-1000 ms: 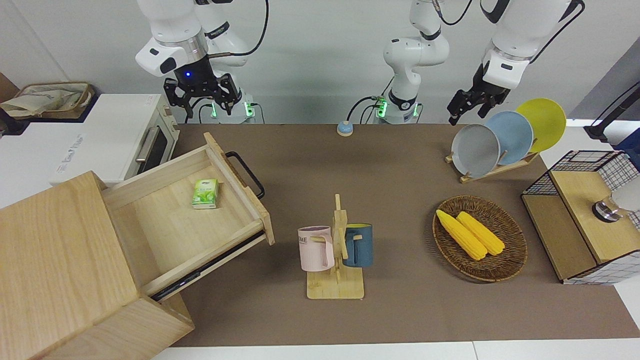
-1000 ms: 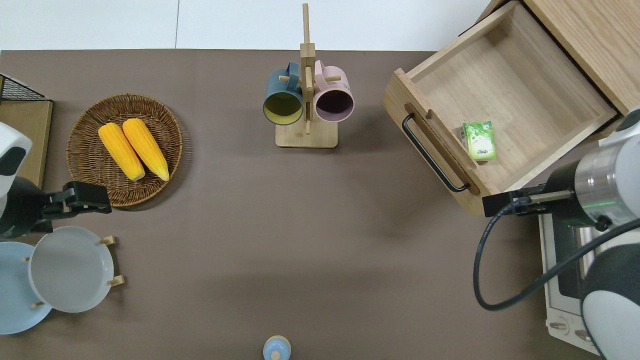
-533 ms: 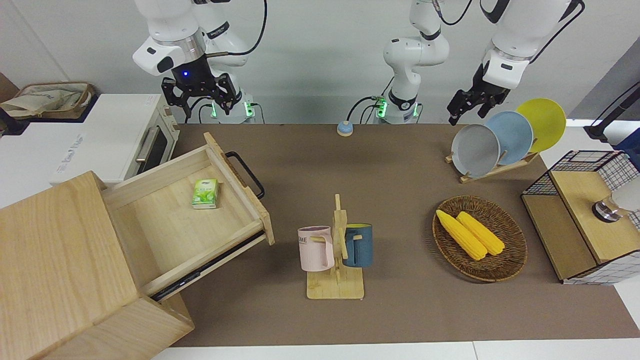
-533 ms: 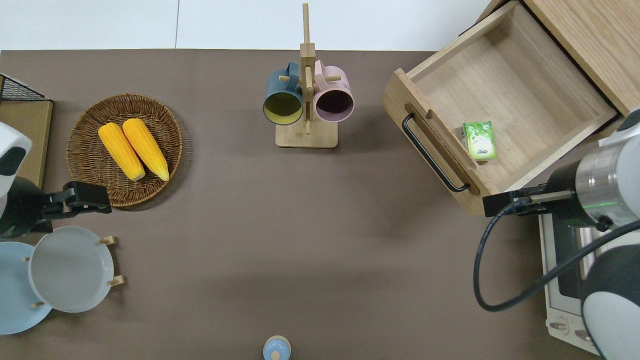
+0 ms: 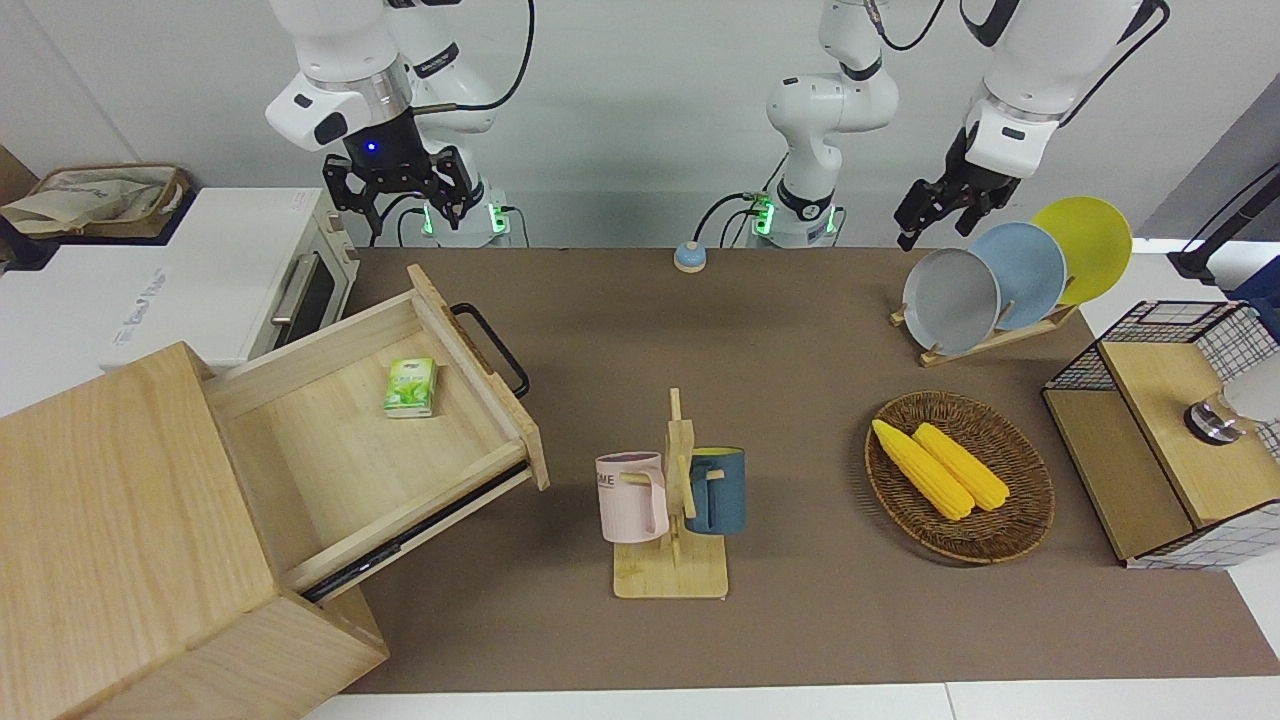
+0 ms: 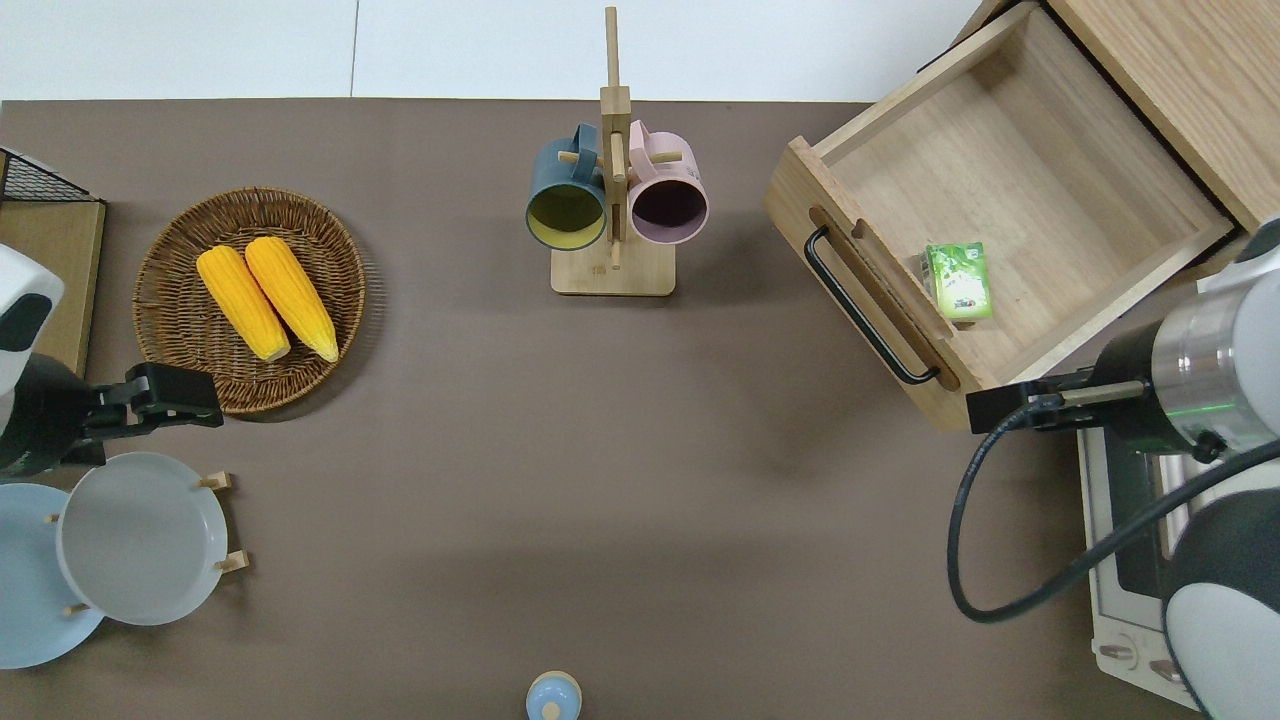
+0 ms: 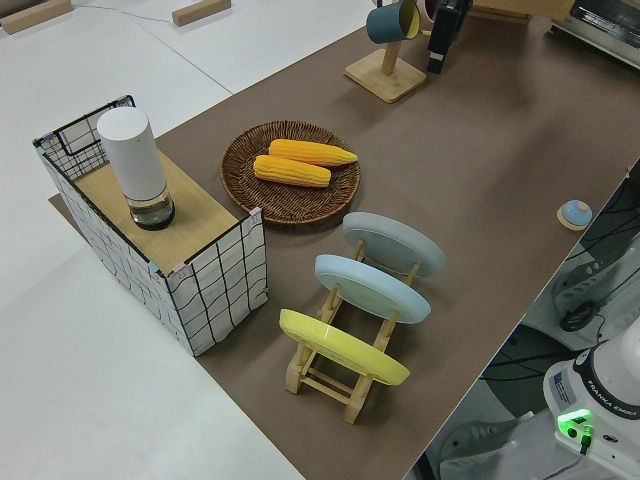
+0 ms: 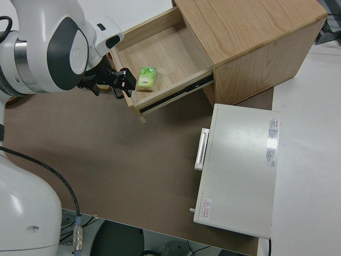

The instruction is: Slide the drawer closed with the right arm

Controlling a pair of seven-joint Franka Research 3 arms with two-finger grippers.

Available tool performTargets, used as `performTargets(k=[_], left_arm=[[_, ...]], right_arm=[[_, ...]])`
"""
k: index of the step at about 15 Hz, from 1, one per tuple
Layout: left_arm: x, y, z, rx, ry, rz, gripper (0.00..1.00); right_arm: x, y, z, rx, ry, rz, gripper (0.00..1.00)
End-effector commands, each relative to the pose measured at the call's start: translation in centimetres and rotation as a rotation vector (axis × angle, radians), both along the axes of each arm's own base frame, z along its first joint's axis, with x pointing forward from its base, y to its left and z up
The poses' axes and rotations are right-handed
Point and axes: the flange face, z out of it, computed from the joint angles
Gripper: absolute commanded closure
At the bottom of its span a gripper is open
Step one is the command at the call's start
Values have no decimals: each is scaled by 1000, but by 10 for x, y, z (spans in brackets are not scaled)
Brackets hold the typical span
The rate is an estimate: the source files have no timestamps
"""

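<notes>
green packet (image 5: 410, 387) lies in the drawer (image 5: 330, 460), near its handle (image 5: 490, 348).

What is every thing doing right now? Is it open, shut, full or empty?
drawer: pulled wide open, a small green packet inside.
toaster oven: door shut.
basket: holds two corn cobs.
mug stand: a pink mug and a blue mug hang on it.
plate rack: three plates standing on edge.
right gripper: open, up in the air, not touching the drawer.
left arm: parked.
</notes>
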Motion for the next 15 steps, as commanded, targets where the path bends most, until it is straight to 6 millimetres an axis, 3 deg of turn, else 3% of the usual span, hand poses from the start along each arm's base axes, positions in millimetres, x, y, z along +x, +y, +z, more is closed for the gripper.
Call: performTargets(k=[1,11,15], left_arm=[[-4,2,5,-1,3,-6,7],[-4,2,5,-1,5,-6,7],[-4,2,5,-1,3,-6,7]], right_arm=[[-3,-3,2,-20,0,-5,17],[-2,-6,2,-20,5,-8,32],[-3,-7,1,-25,10,-10,236]])
